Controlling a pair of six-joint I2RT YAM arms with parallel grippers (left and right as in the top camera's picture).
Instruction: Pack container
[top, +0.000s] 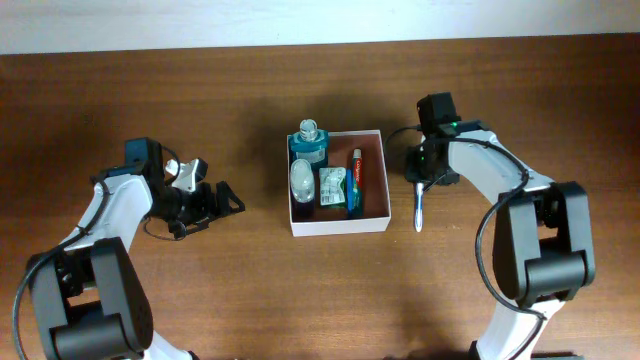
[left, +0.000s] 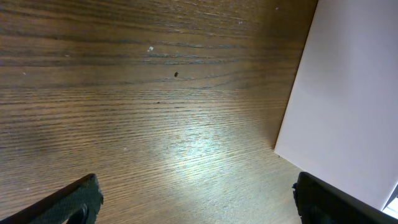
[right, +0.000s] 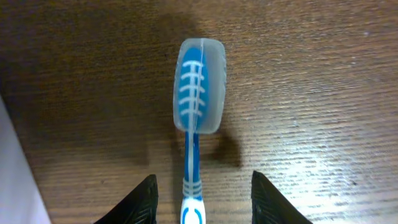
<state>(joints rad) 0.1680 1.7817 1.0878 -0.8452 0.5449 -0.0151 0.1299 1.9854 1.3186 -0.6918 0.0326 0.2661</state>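
The container, a white-walled box with a reddish-brown inside, sits mid-table. It holds a blue mouthwash bottle, a toothpaste tube, a clear bottle and a small packet. A blue-and-white toothbrush lies on the wood just right of the box. Seen from the right wrist, the toothbrush has a clear cap over its head, and its handle runs between the fingers of my right gripper, which is open and touches nothing. My left gripper stands wide open left of the box, holding nothing.
The left wrist view shows bare wood between the left gripper's fingertips, with the container's white outer wall close on the right. In the right wrist view the container's wall shows at the left edge.
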